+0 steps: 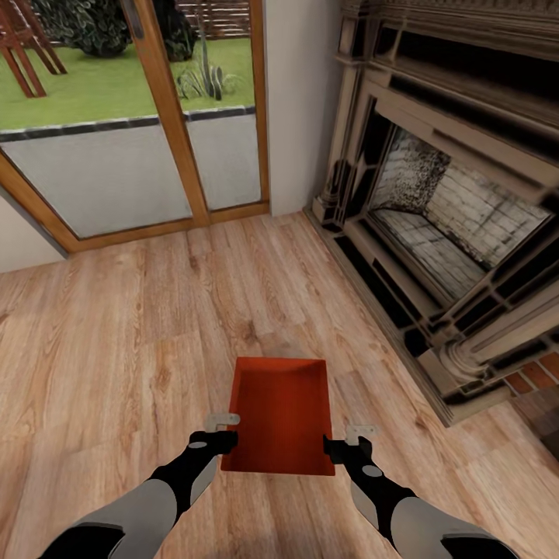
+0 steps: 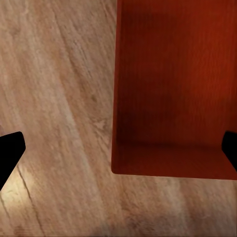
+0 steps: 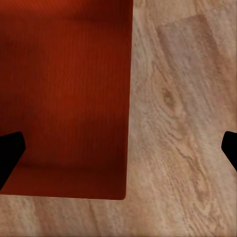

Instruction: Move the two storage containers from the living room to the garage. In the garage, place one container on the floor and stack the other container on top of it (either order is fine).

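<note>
Head view is looking down over both arms at a single orange-red storage container [image 1: 281,415], which is sitting between the two grippers above a light wood plank floor [image 1: 116,334]. The left gripper [image 1: 223,429] is standing at the container's left wall and the right gripper [image 1: 347,439] at its right wall, each with a pale finger reaching toward the box; whether either is actually touching it, or whether the container is resting on the planks or being lifted, I cannot tell. The container's open top is facing the camera, showing plain flat inner walls and a flat bottom. Ahead, a sliding glass door [image 1: 155,116] with an orange-wood frame is giving onto a grey terrace and a green lawn, and to the right a dark, ornate fireplace [image 1: 435,210] with a pale brick-lined firebox is running along the wall. In the left wrist view, the container [image 2: 173,89] is lying over the planks [image 2: 54,98], with two black fingertips [image 2: 9,150] showing at opposite edges, wide apart. In the right wrist view the container [image 3: 64,94] is likewise lying beside bare planks [image 3: 177,118], and that gripper's black fingertips [image 3: 10,150] are also standing wide apart, closed on nothing.
</note>
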Controlling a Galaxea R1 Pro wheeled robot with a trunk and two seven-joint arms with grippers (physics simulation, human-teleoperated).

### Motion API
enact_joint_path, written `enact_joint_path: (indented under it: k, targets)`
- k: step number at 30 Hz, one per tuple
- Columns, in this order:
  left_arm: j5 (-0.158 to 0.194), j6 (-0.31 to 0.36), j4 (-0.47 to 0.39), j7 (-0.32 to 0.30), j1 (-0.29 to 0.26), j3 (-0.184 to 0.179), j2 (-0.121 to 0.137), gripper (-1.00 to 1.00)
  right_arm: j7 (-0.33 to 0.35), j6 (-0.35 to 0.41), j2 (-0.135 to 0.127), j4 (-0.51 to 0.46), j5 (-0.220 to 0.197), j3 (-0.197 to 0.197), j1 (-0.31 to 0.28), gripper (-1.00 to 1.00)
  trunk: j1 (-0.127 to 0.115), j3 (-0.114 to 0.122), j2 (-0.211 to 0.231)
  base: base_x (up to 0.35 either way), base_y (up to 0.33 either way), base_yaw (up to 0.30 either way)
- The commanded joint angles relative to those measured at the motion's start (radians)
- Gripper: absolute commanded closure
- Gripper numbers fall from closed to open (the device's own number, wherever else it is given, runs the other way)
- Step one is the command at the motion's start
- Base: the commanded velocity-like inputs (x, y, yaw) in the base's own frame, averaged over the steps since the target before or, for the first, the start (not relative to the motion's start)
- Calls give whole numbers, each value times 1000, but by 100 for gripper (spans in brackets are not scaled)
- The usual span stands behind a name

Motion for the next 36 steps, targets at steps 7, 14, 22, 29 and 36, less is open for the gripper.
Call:
enact_joint_path:
  k: [7,14,22,29,36]
  targets:
    - [-1,3,-2,4,0,-3,3,-100,-4,-4,0,1,6,-2,-1,-100,27,-23,-50,0,0,0]
    - [-1,-32,6,4,0,-3,3,-100,-4,-6,-1,1,6,-2,-1,-100,54,-44,-99,0,0,0]
    - [-1,-33,8,4,0,-4,3,-100,-4,-6,0,1,6,-2,-1,-100,84,-70,-155,0,0,0]
    - [0,-29,8,5,0,-2,3,-100,-4,-6,0,1,6,-2,-1,-100,111,-91,-204,0,0,0]
    - [0,-29,7,5,0,-2,3,-100,-4,-5,0,1,6,-2,-1,-100,138,-113,-253,0,0,0]
